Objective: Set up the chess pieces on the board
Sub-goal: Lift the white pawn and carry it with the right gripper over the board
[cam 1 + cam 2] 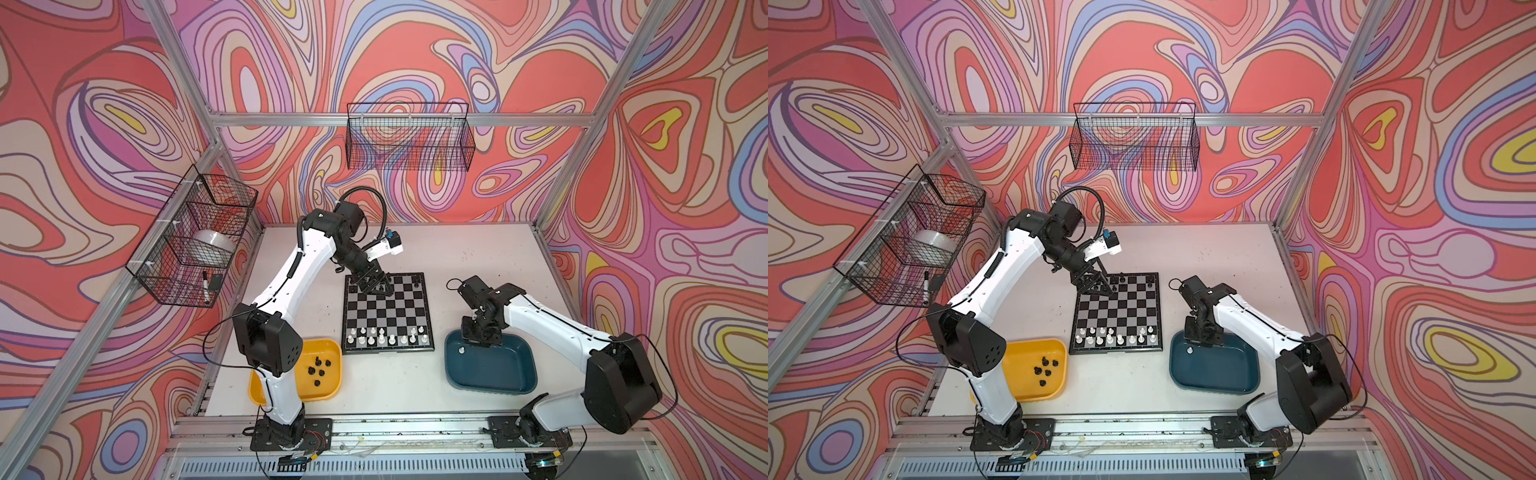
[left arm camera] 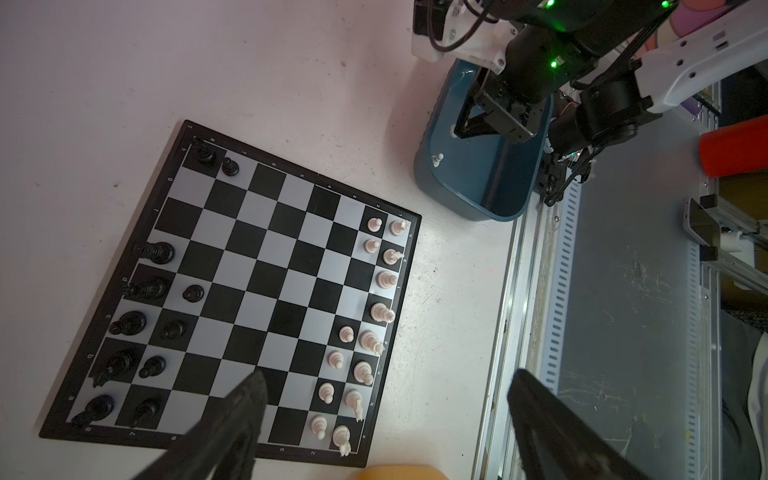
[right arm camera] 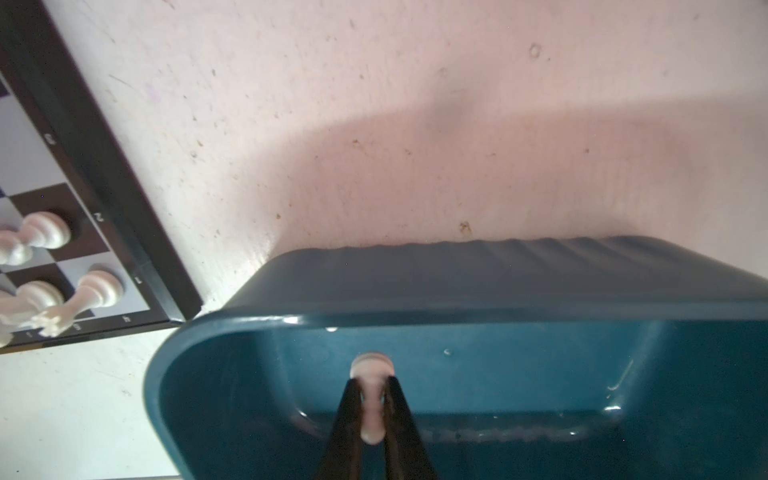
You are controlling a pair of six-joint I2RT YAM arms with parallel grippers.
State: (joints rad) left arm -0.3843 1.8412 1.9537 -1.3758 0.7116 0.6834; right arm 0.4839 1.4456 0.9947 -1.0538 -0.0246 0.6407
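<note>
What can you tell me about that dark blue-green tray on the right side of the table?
The teal tray is a tub with rounded corners and raised walls, glossy like moulded plastic. It sits flat on the white table, just right of the board, near its front corner without clearly touching. A loose white pawn stands on its floor. The right gripper reaches inside at the far end, jaws shut on a second white pawn.
</note>
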